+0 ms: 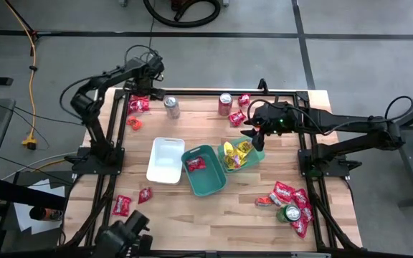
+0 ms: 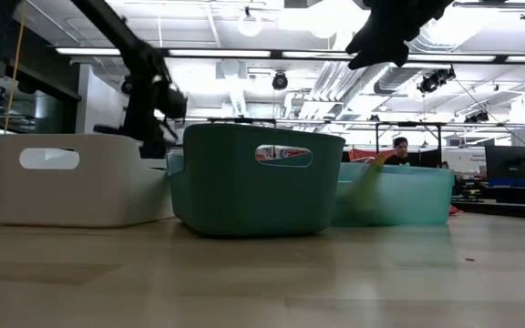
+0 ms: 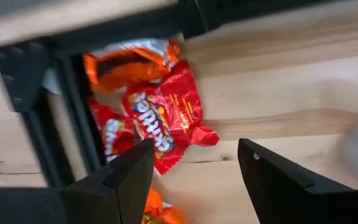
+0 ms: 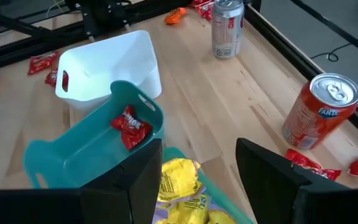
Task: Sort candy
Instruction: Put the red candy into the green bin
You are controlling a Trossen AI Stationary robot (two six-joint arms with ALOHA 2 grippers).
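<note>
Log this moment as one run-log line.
task: sort candy | left gripper: open over red candy at far-left corner | right gripper: open above yellow candy in light tray | dark teal tray: one red packet | white tray: nothing visible inside

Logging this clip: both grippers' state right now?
Left gripper: open, empty, above red candy.
Right gripper: open, empty, over the yellow candy.

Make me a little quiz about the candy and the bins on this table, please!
1. True or false: the white bin has candy inside.
2. What colour are the packets in the light teal bin?
A red
B yellow
C orange
3. Fill in: the silver can and the red can both stand ____.

Key:
1. false: it looks empty.
2. B: the yellow packets are there; the dark teal bin has a red packet.
3. upright.
</note>
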